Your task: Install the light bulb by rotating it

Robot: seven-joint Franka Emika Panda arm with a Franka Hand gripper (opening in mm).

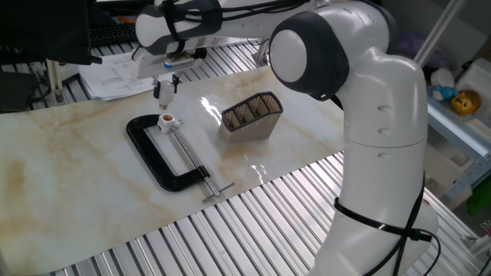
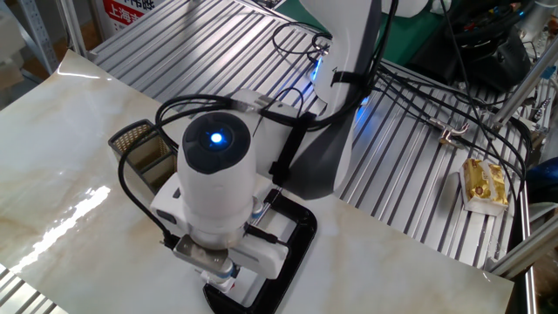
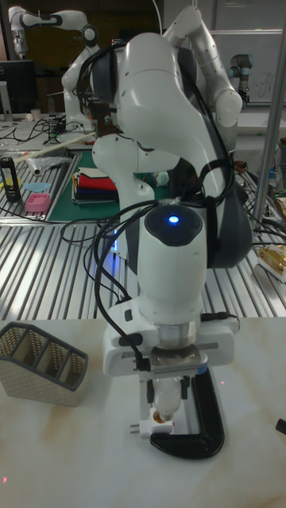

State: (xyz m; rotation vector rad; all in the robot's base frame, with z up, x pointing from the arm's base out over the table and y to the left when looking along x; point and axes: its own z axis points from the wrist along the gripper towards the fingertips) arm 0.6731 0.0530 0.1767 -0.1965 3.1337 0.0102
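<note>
Between the fingers point(image 3: 169, 394), light bulb point(image 3: 166, 399), above the socket point(image 3: 161, 429).

White robot arm point(image 2: 214, 187), blue indicator light glowing, hanging over marble-patterned table point(image 2: 61, 166). Black clamp point(image 2: 292, 240) lying beneath arm. Mesh basket point(image 2: 139, 148) sitting beside arm. Gold packet point(image 2: 484, 185) resting on metal slats.
</note>
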